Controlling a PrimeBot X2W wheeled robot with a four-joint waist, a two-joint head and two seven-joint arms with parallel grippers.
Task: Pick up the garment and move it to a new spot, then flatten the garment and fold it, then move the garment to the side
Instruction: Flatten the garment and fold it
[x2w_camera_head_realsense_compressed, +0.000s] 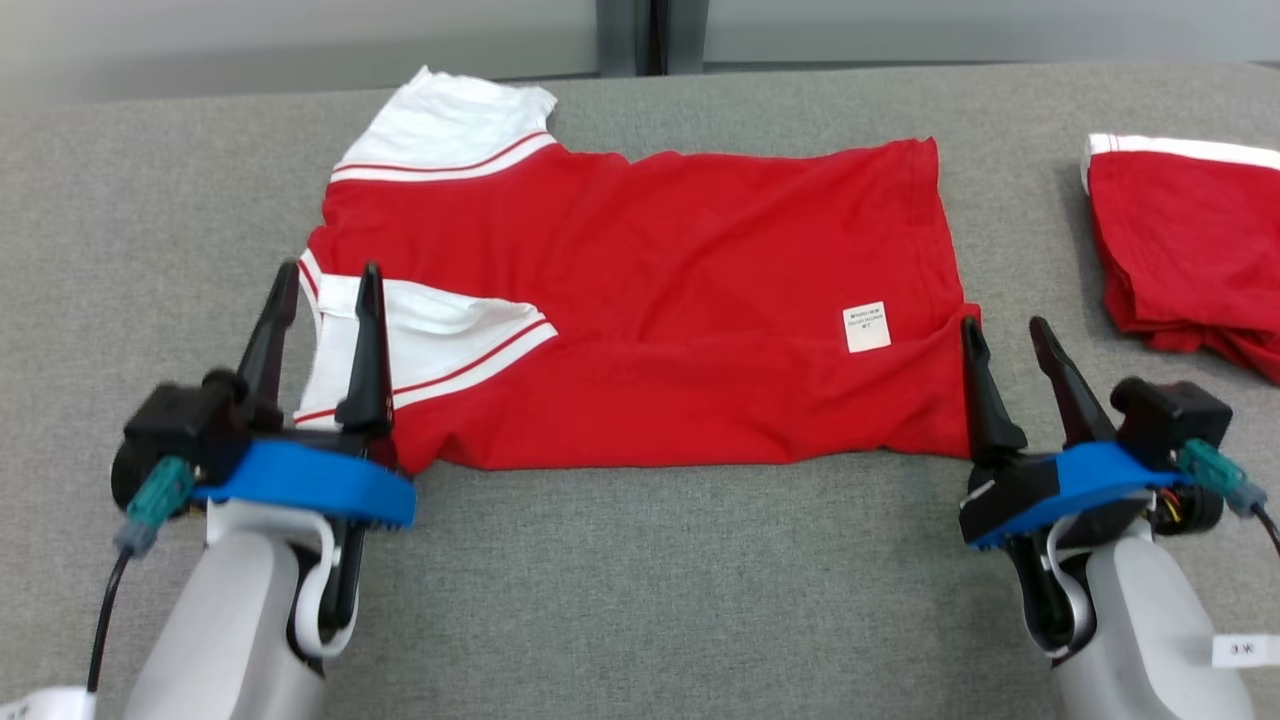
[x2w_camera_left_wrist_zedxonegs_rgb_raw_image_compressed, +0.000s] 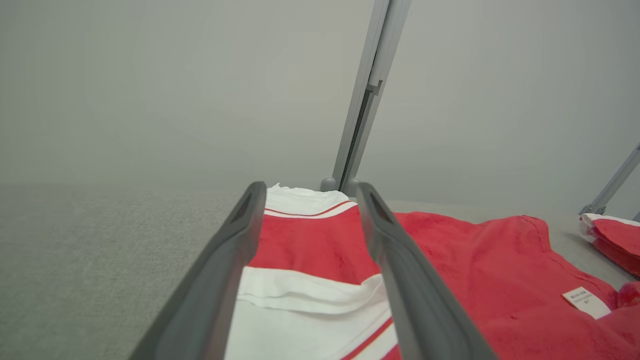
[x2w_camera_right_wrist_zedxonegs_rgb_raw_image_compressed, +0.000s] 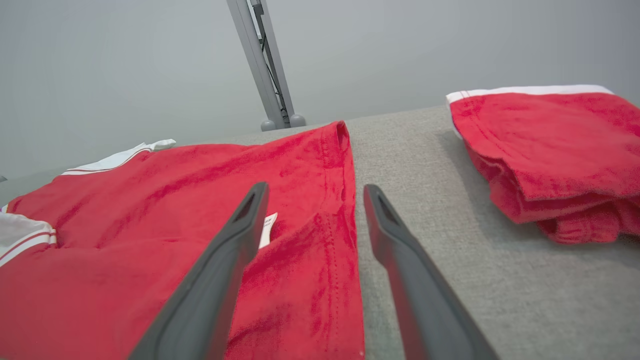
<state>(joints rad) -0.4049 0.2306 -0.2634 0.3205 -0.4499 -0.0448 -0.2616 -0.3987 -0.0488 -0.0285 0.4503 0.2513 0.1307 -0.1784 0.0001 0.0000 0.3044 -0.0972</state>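
A white label (x2w_camera_head_realsense_compressed: 866, 327) on the red garment (x2w_camera_head_realsense_compressed: 650, 300) carries a few lines of small print, too fine to read in any view. A white tag (x2w_camera_head_realsense_compressed: 1243, 650) by the right forearm (x2w_camera_head_realsense_compressed: 1150, 640) shows short dark marks, perhaps starting with "3", blurred.

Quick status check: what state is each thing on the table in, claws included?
Red shirt: spread on the table, near sleeve folded onto its body, not held.
Label: face up on the shirt.
Second red garment: folded, at the right, apart from the shirt.
Left claw: open, over the sleeve end.
Right claw: open, at the hem end.
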